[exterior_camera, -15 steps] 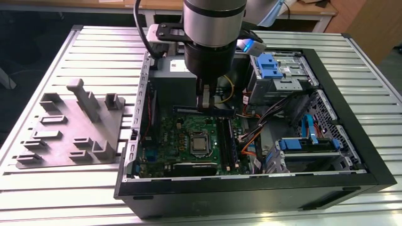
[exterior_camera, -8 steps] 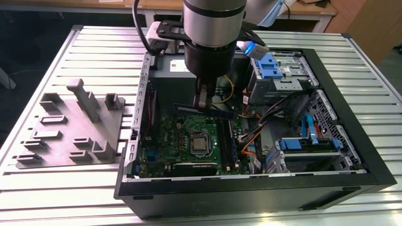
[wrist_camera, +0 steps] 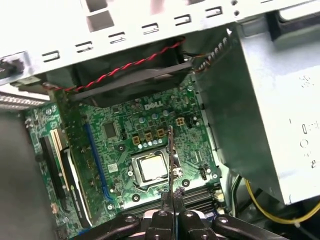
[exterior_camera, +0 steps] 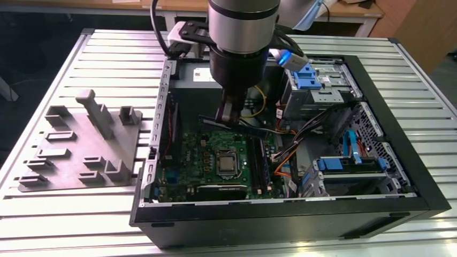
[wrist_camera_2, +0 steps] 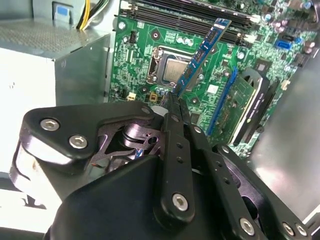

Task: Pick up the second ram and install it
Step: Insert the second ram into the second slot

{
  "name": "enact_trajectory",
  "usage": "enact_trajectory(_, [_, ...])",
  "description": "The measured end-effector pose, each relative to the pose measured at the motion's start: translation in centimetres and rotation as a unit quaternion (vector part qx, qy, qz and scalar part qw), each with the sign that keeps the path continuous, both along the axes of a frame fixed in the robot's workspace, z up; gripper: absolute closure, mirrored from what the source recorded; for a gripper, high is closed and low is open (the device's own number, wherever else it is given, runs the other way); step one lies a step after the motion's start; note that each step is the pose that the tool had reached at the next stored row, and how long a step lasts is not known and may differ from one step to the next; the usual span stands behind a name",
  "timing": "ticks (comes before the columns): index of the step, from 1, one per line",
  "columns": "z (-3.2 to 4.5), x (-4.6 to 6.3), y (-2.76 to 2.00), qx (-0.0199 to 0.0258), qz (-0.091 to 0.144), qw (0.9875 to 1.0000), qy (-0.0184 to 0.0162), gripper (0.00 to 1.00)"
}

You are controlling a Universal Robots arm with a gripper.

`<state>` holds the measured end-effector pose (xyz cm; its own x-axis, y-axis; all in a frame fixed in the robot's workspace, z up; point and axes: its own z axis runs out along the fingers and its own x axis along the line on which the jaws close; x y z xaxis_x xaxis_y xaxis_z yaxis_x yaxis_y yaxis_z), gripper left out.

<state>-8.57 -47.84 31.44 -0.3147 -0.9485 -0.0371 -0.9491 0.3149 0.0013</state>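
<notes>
the gripper (wrist_camera_2: 173, 100) is closed on the ram (wrist_camera_2: 206, 52) near its middle. the ram hangs above the motherboard (wrist_camera_2: 140, 60), near its cpu socket (wrist_camera_2: 172, 65), not seated in its slots (wrist_camera_2: 200, 12).

The counter (exterior_camera: 107, 69) is ribbed, bare silvery metal. At nine o'clock of the case (exterior_camera: 286, 219), whose shell is matt black with dull grey sheet metal inside, lies a matt grey plastic fixture (exterior_camera: 78, 155). The arm (exterior_camera: 243, 21) wears a smooth satin metal sleeve. The claw (wrist_camera_2: 173, 97) is matt black with shiny screw heads. The ram (wrist_camera_2: 202, 52) looks glossy blue, the board (wrist_camera_2: 145, 55) lacquered green.
</notes>
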Motion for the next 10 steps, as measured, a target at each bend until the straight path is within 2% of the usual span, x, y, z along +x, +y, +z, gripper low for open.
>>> enact_trajectory(5, [-0.01,0.00,0.00,0.0000,-0.033,0.9994,0.0000,0.89])
enact_trajectory(10, [-0.03,0.00,0.00,0.0000,-0.071,0.9975,0.0000,0.89])
